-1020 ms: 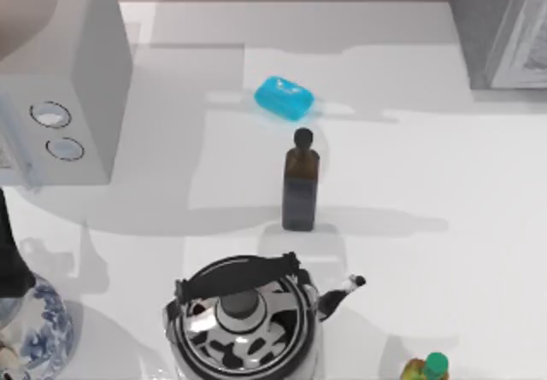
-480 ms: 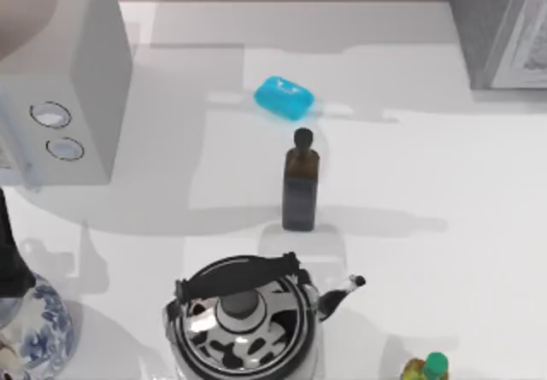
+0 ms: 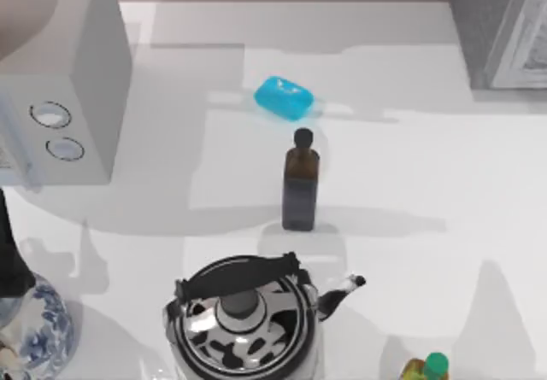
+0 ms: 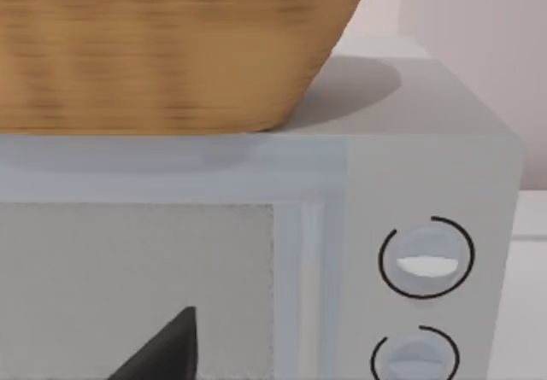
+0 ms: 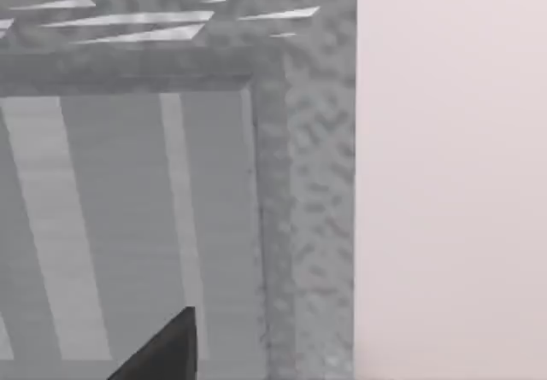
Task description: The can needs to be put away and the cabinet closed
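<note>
The cabinet [image 3: 479,21] stands at the table's far right corner, dark grey and speckled, its pale framed door [image 3: 523,43] facing the table. In the right wrist view the door panel [image 5: 128,226] lies close ahead inside the speckled frame [image 5: 312,184], with a dark part of my right gripper [image 5: 162,354] at the picture's lower edge. The can is out of view. A dark part of my left gripper [image 4: 162,350] faces the front of the light grey box [image 4: 359,252] with two round dials.
On the table stand the dial box [image 3: 73,81] at far left, a blue rounded block [image 3: 284,97], a dark brown bottle [image 3: 300,188], a black-and-white kettle [image 3: 244,320], a blue-patterned vase [image 3: 30,329] and a small green-capped bottle [image 3: 432,367]. A wicker basket [image 4: 171,47] sits on the box.
A grey shadow has appeared on the table at the front right. The things on the table have not moved.
</note>
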